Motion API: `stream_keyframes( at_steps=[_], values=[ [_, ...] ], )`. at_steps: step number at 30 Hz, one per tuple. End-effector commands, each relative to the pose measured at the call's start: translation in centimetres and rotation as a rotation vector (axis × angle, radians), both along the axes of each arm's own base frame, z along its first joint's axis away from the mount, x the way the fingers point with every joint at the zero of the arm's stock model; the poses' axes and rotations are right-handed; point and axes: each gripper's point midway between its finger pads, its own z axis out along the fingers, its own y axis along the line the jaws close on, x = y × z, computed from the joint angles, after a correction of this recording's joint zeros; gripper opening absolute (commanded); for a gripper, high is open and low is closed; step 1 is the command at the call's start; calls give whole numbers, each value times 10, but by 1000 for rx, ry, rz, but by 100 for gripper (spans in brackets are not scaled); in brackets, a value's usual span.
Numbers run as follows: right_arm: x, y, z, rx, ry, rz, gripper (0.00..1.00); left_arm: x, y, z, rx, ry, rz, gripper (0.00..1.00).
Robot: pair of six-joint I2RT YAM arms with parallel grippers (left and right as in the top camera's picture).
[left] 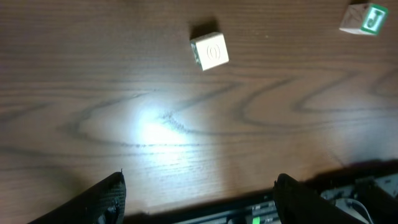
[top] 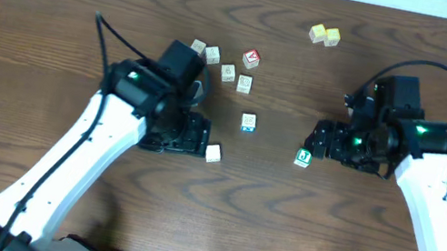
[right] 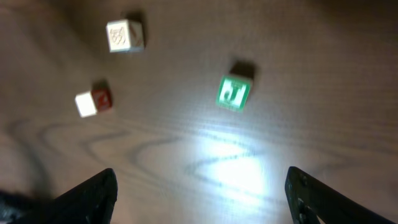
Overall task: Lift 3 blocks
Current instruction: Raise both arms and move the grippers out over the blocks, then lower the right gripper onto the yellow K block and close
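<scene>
Three blocks lie apart on the wooden table: a cream one, a pale one with blue marks and a green-faced one with a white letter. My left gripper is open and empty, just left of the cream block. The left wrist view shows the cream block ahead of that gripper, and the green block at the top right. My right gripper is open and empty beside the green block. In the blurred right wrist view the green block lies ahead of the wide-apart jaws.
A cluster of pale cubes and a red-faced cube sits behind the left arm. Two pale-yellow cubes lie at the back. The right wrist view also shows a pale cube and a red-and-white cube on the left.
</scene>
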Motion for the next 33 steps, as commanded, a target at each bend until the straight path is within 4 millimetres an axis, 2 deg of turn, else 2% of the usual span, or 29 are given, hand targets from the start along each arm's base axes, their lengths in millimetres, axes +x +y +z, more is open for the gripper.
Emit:
stream_keyframes(
  at_steps=[1, 4, 7, 10, 13, 15, 16, 17, 18, 19, 21, 23, 24, 25, 26, 29, 31, 33],
  values=[
    [11, -3, -15, -46, 13, -36, 84, -3, -10, -27, 43, 89, 11, 76],
    [23, 0, -29, -42, 22, -39, 75, 1, -5, -43, 94, 122, 13, 76],
    [27, 1, -42, -48, 50, -37, 74, 12, 12, -47, 100, 137, 93, 77],
    [26, 5, -52, -55, 78, -24, 74, 23, 41, -45, 92, 151, 205, 77],
    [28, 15, -57, -58, 71, 5, 74, 25, 63, -45, 95, 180, 280, 76],
    [32, 26, -60, -53, 57, 25, 74, 24, 74, -45, 99, 198, 317, 77],
    [36, 43, -61, -22, 36, 47, 73, 25, 82, -45, 100, 200, 327, 76],
    [37, 48, -61, -4, 30, 59, 73, 26, 85, -45, 105, 200, 339, 76],
    [39, 70, -56, 49, -2, 106, 73, 28, 92, -45, 105, 199, 367, 76],
    [40, 77, -54, 55, -18, 120, 72, 30, 96, -45, 101, 195, 386, 76],
    [49, 85, -56, -13, -79, 100, 73, 35, 106, -46, 95, 193, 455, 77],
    [54, 95, -61, -82, -128, 116, 78, 37, 116, -46, 92, 201, 511, 76],
    [54, 101, -63, -84, -135, 128, 79, 37, 118, -46, 92, 202, 517, 76],
    [55, 117, -65, -78, -162, 162, 80, 35, 123, -46, 94, 213, 534, 76],
    [60, 125, -64, -76, -182, 165, 80, 33, 125, -45, 94, 220, 538, 76],
    [72, 126, -62, -86, -216, 134, 79, 33, 126, -45, 94, 220, 539, 77],
    [85, 121, -70, -137, -252, 93, 77, 33, 126, -45, 94, 221, 540, 76],
    [88, 132, -82, -127, -246, 79, 74, 33, 126, -45, 94, 221, 539, 76]
  ],
)
